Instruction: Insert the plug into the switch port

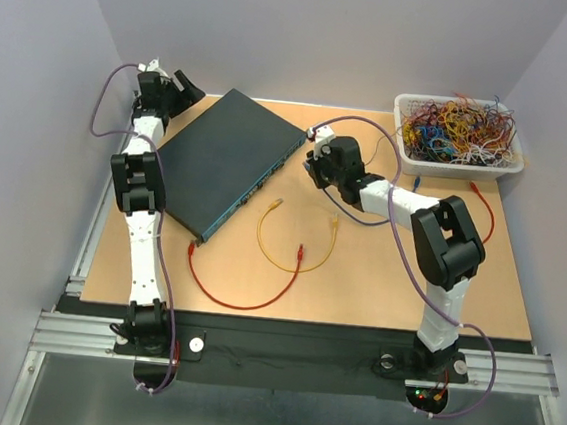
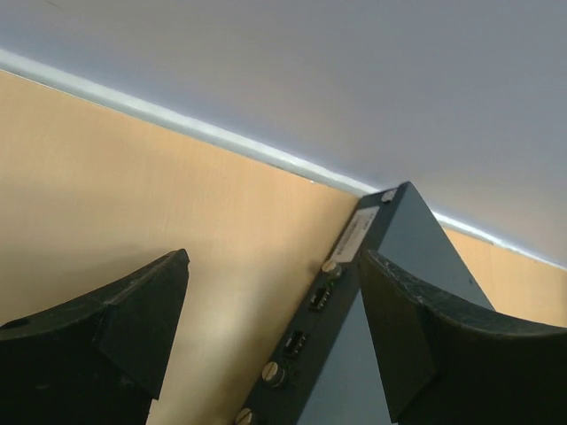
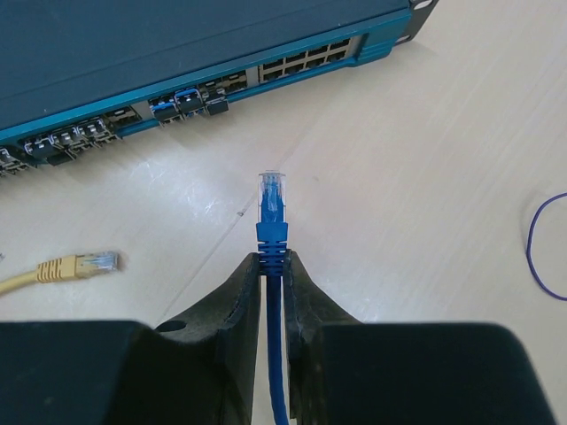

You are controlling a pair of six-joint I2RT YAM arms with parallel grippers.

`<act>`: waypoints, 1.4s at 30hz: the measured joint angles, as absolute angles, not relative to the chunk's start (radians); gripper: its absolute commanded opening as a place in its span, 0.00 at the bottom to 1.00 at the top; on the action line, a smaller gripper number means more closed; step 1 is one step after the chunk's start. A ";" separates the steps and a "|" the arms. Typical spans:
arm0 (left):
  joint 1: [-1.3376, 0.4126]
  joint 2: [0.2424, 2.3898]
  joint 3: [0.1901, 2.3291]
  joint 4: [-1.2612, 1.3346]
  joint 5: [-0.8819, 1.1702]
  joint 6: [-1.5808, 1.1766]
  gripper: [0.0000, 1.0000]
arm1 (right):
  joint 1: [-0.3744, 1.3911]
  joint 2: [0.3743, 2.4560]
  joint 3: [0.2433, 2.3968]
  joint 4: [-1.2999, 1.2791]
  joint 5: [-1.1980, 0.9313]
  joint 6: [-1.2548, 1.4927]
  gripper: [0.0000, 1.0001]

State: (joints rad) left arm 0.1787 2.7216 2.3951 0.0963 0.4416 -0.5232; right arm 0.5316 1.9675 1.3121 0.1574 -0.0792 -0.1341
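- Step in hand, I'd say: the approach. The plug [image 3: 272,197] is picked up and aimed but not in yet.
- The right jaws are pinching the plug by the tail of its blue boot. The blue cable [image 3: 274,372] runs back between them and the clear tip pokes out front.
- The plug hangs over bare table [image 3: 425,204], pointing at the front face of the teal switch [image 3: 133,44] with a clear gap to it.
- The switch port [image 3: 306,60] I'd go for is in the pale block of sockets near the right end of that face.
- Next move, my guess: shift toward that block, drop to socket height, square the tip to the opening and push straight in. Go in skewed and it'll probably jam on the rim or shove the box.
- The left jaws are spread wide at the switch's far back corner. I can't tell whether they touch it; bracing there would help.
- Hard to see:
  - The sockets are viewed at a slant, so I can't tell which are free.
  - I can't make out which way the latch tab faces.
  - The switch's left end is cut off in the right wrist view.
  - From above, the wrist hides the plug.
- A loose yellow cable [image 3: 75,266] lies nearby on the table, clear of the path.
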 measured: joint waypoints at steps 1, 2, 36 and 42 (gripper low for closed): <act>0.179 2.722 2.395 0.096 0.456 -0.531 0.84 | 0.532 1.967 1.312 0.157 -0.077 -0.134 0.01; 0.178 2.722 2.393 0.097 0.485 -0.543 0.84 | 0.532 1.967 1.312 0.157 -0.076 -0.134 0.01; 0.114 2.690 2.264 0.144 0.684 -0.362 0.78 | 0.532 2.182 1.575 0.012 -0.040 -0.202 0.00; 0.055 2.690 2.278 0.111 0.682 -0.329 0.78 | 0.532 2.170 1.495 0.000 -0.033 -0.194 0.00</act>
State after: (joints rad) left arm 0.0551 2.6900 2.2784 0.1112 0.6823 -0.3294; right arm 0.5316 2.1696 1.4952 -0.0002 -0.0326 -0.1940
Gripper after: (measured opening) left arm 0.788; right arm 0.184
